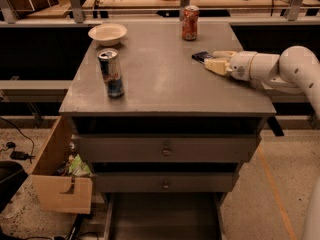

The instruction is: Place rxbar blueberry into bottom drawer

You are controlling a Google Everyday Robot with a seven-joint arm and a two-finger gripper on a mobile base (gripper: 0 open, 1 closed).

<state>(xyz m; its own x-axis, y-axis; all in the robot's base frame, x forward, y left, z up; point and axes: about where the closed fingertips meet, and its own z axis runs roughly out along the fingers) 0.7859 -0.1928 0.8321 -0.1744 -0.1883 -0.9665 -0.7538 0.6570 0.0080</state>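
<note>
Nothing is placed yet: the rxbar blueberry [201, 56] lies on the cabinet [160, 84] top, with the gripper [210, 60] just beside it, its grasp impossible to tell. The bottom drawer [162, 218] at the cabinet's foot stands open.

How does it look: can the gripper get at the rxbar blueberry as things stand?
Probably yes. The gripper lies low over the right side of the cabinet top, right beside the rxbar blueberry, with nothing between them. The orange can stands further back, clear of that path.

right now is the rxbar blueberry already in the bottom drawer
No, the rxbar blueberry lies on the cabinet top right at the end effector, while the bottom drawer stands open below.
</note>
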